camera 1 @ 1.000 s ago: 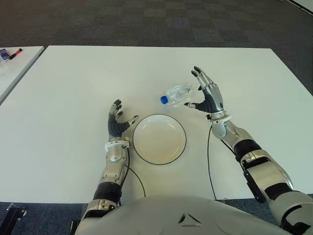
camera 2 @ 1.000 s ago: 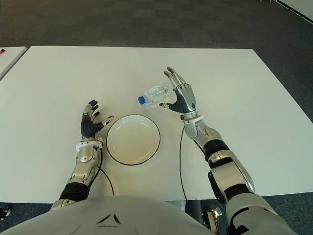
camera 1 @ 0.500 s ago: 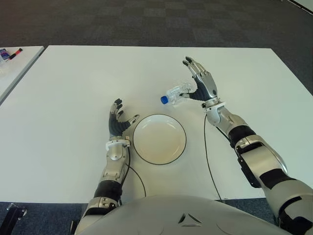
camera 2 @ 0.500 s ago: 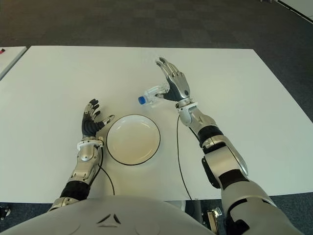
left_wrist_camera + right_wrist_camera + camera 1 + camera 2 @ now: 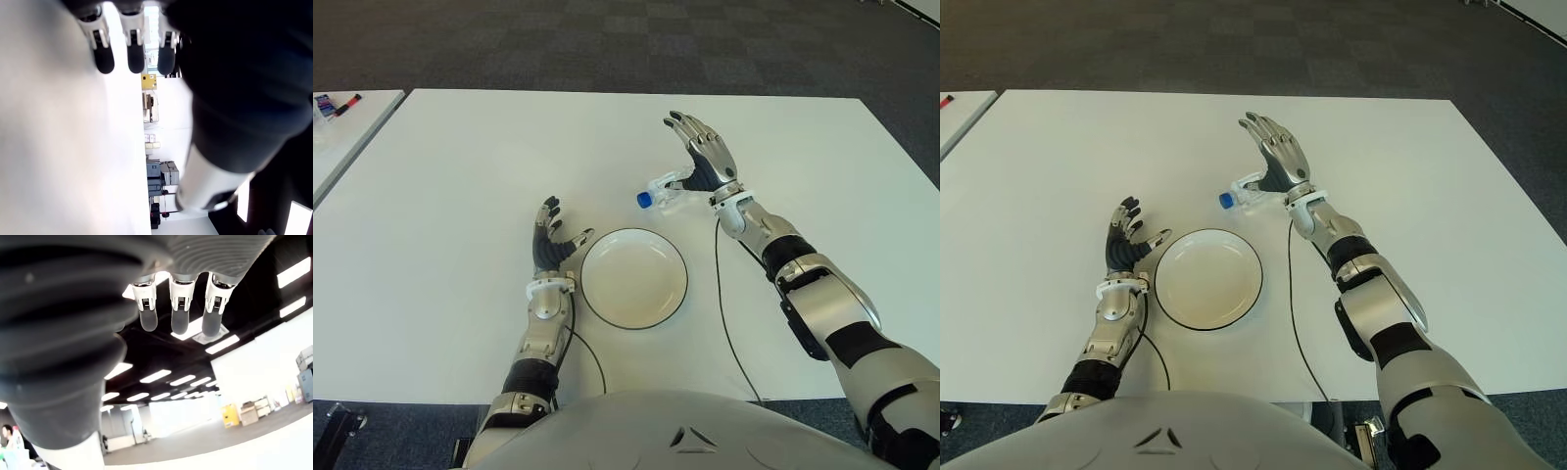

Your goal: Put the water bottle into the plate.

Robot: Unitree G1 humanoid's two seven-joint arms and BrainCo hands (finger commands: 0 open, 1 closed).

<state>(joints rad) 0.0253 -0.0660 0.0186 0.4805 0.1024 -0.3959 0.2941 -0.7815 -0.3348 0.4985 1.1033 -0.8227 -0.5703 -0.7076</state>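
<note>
Reaching over the table [image 5: 440, 196], the right hand [image 5: 703, 162] has its fingers spread wide and grips nothing (only the thumb looks close to the bottle). The bottle [image 5: 664, 190] lies on its side just under that palm, blue cap toward the plate [image 5: 633, 277]. The left hand [image 5: 550, 244] waits open beside the plate's left rim.
</note>
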